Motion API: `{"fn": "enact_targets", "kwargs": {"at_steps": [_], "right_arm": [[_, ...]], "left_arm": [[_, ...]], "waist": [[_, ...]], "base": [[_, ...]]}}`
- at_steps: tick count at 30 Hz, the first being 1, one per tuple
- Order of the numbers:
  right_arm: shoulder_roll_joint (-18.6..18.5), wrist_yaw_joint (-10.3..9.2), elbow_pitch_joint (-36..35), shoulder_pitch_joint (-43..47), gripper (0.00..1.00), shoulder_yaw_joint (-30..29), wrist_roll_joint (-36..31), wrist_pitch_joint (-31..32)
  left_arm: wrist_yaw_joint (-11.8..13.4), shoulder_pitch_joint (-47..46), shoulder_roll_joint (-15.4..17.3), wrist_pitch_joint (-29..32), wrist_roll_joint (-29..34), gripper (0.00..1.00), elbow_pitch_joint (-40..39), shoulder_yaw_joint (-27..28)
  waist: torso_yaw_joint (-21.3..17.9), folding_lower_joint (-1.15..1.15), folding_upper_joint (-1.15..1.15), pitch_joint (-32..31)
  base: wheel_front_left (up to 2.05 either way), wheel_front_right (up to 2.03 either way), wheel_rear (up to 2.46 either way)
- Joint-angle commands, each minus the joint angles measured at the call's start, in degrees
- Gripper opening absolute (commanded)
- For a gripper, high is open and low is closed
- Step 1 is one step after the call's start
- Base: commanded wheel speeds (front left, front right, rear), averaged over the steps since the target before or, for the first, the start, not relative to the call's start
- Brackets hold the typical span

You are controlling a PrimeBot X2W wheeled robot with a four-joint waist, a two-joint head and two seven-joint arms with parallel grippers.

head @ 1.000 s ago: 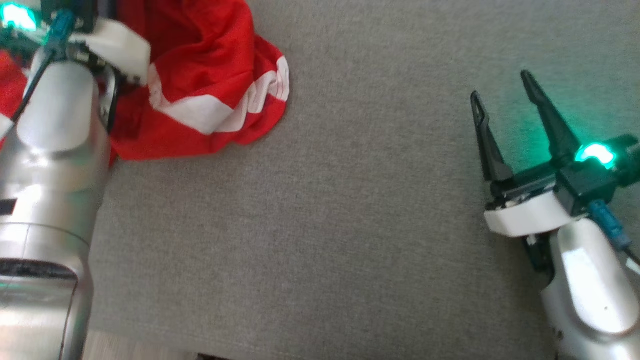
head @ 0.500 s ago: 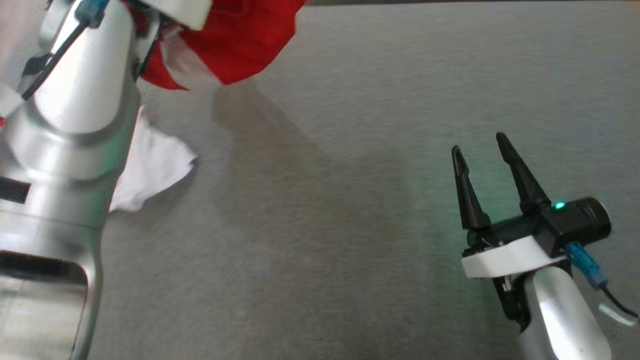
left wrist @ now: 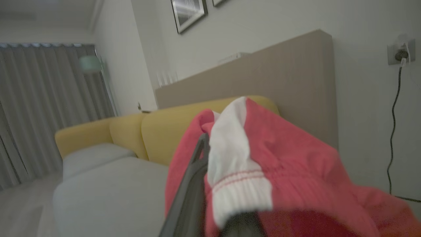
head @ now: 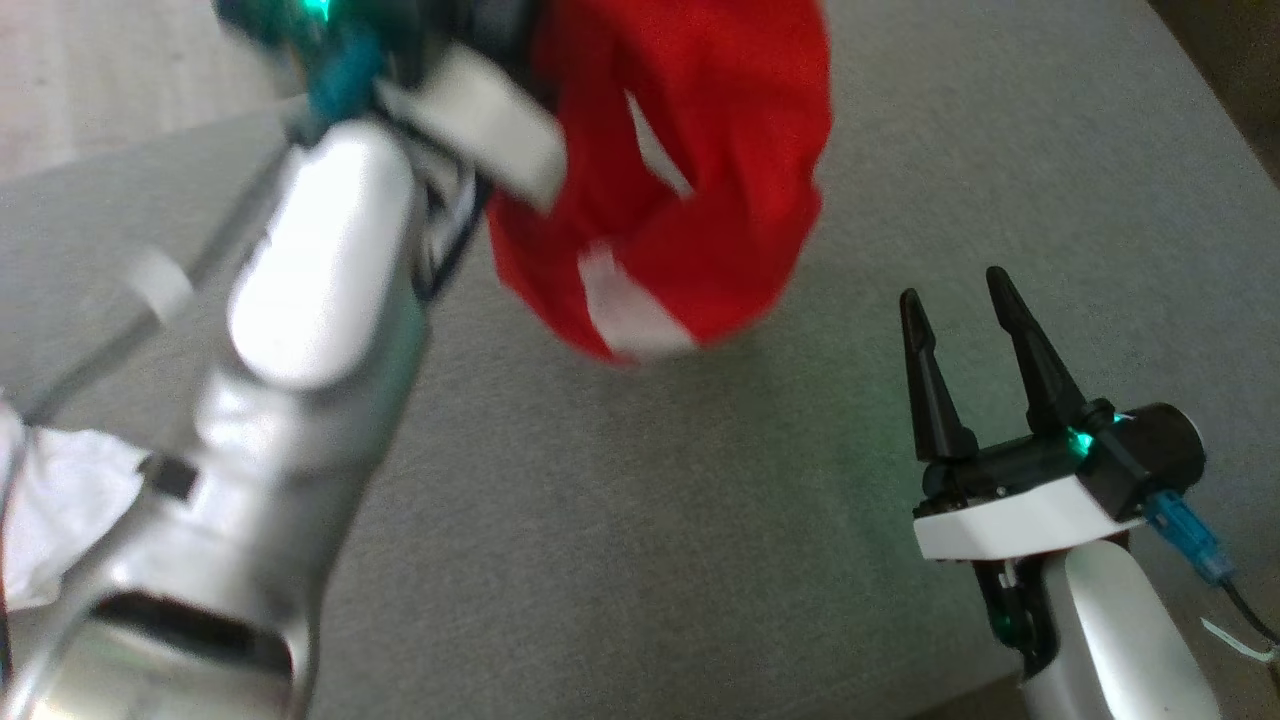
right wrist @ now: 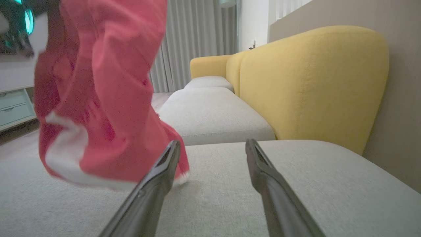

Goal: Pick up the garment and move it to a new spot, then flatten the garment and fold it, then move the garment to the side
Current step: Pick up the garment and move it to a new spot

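Right gripper sits low over the grey sofa seat, jaws apart. Left gripper is higher and further out, jaws clamped on the garment, which hangs bunched in the air, lower edge near the seat, contact unclear. Yellow backrest is behind.

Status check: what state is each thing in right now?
Left gripper: shut on shorts, raised.
Shorts: bunched, hanging over cushion.
Right gripper: open, empty, low over cushion.
White cloth: crumpled, lying on cushion.
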Motion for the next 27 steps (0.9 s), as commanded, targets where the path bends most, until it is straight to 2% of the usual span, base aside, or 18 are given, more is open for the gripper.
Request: {"fn": "enact_targets", "kwargs": {"at_steps": [1,3,4,5,6,9,13,17,18,24,27], "right_arm": [[0.5,-0.04,-1.9,-1.2,1.00,1.7,0.5,0.0],[0.5,-0.04,-1.6,-1.3,1.00,2.1,0.8,0.0],[0.5,-0.04,-1.4,-1.3,1.00,2.1,0.8,0.0],[0.5,-0.04,-1.1,-1.3,1.00,2.2,0.8,0.0],[0.5,-0.04,-0.8,-1.3,1.00,2.2,0.7,0.0],[0.5,-0.04,0.7,-0.9,1.00,1.9,0.4,0.0],[0.5,-0.04,2.9,0.1,1.00,0.5,0.1,0.0],[0.5,-0.04,4.5,2.1,1.00,-1.0,-0.4,0.0],[0.5,-0.04,4.5,2.1,1.00,-1.0,-0.4,0.0],[0.5,-0.04,5.7,6.9,1.00,-3.2,-0.3,0.0],[0.5,-0.04,5.6,9.7,1.00,-4.8,-0.3,0.0]], "left_arm": [[0.2,1.4,1.5,-1.6,-0.2,0.00,0.1,0.9],[0.8,5.6,1.2,-4.7,-0.4,0.00,3.4,0.2],[1.2,7.6,0.9,-6.2,-1.0,0.07,5.2,0.4],[1.5,9.4,0.5,-7.3,-1.5,0.62,7.0,0.5],[1.9,11.1,0.2,-8.2,-1.7,1.00,8.7,0.4],[4.6,15.4,-0.3,-9.4,-1.0,1.00,11.0,0.6],[9.1,24.2,-0.7,-9.4,0.7,1.00,2.9,3.4],[10.1,34.9,-1.1,-9.5,1.0,1.00,-4.9,6.1],[10.1,34.9,-1.1,-9.5,1.0,1.00,-4.9,6.1],[10.1,49.7,-1.6,-9.5,0.7,1.00,-17.4,10.6],[10.0,55.4,-1.7,-9.5,2.9,1.00,-21.7,11.6]], "waist": [[-2.3,0.00,0.00,2.5],[-2.4,0.00,0.00,3.2],[-2.1,0.00,0.00,3.6],[-1.8,0.00,0.00,3.9],[-1.4,0.00,0.00,4.0],[0.5,0.00,0.00,3.7],[4.1,0.00,0.00,1.5],[8.3,0.00,0.00,-2.4],[8.3,0.00,0.00,-2.4],[13.9,0.00,0.00,-9.1],[16.1,0.00,0.00,-11.6]], "base": [[0.00,0.00,0.00],[0.00,0.00,0.00],[0.00,0.00,0.00],[0.00,0.00,0.00],[0.00,0.00,0.00],[0.00,0.00,0.00],[0.00,0.00,0.00],[0.00,0.00,0.00],[0.00,0.00,0.00],[0.00,0.00,0.00],[0.00,0.00,0.00]]}}
